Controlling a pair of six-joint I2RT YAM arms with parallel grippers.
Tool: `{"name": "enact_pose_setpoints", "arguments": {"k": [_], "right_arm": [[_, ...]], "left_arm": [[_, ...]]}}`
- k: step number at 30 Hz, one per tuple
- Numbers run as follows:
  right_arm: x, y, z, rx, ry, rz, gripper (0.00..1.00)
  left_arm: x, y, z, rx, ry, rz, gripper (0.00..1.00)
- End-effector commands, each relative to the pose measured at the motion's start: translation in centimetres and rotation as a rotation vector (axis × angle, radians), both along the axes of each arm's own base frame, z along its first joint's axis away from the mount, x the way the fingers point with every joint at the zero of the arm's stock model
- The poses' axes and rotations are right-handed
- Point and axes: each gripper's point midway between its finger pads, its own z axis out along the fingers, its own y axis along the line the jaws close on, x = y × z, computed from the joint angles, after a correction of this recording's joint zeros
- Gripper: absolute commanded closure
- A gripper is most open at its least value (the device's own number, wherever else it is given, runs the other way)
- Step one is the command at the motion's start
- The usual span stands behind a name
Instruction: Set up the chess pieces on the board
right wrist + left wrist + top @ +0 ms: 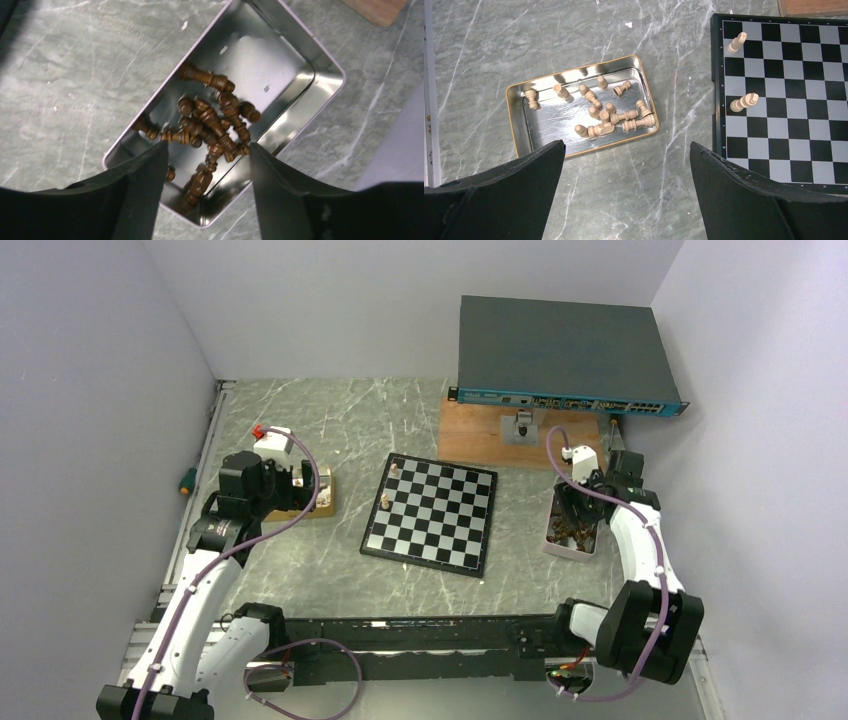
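The dark pieces (215, 122) lie heaped over one another in a silver tin (295, 60). The right pincer (207, 150) covers the near end of the heap with its two black fingers (135, 195), so no exact count is possible; about a dozen show. That pincer is above the tin with its fingers partway apart, over the heap. Nothing looks pinched between them, though whether a finger touches a piece cannot be told.

The light pieces (611, 115) in the gold-rimmed tin (516, 125) are clearer. There are roughly thirteen, most lying down and some overlapping. The left pincer (626, 155) hangs above the table (300, 420) just beside that tin, fingers wide apart, holding nothing.

Two more light pieces stand on the board (440, 520), both in the column along its left edge. One is near the far left corner and the other is a few squares nearer.

The board lies slightly askew in the middle of the table, with the gold-rimmed tin toward the left edge and the silver tin toward the right edge. A plank (475, 440) lies at the far edge, with a dark flat box (560, 345) over its far part. By the left edge is a small green and orange object (187, 480), too small to name.

The table is grey-green stone with white veins, closed in by plain pale walls (90, 390).
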Motion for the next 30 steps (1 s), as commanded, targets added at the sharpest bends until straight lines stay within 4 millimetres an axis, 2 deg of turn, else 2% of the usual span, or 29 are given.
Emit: {"name": "enact_pose_setpoints", "arguments": {"k": [1,5,12,30], "right_arm": [[2.6,-1.1,0.0,-0.029,-0.09,-0.004,0.46],[2.9,-1.0,-1.3,-0.015,-0.07,0.005,0.53],[3.6,-1.4,-2.1,-0.023,-0.06,-0.002,0.54],[3.6,-1.4,-4.3,-0.002,0.005,-0.017,0.62]], "left_arm": [[0.2,0.0,0.8,0.004,-0.04,-0.008,0.0],[0.2,0.0,0.8,0.003,-0.04,-0.013,0.0],[0.2,-0.1,0.9,0.0,-0.042,-0.019,0.0],[0.2,-0.3,0.9,-0.004,-0.042,-0.026,0.0]]}}
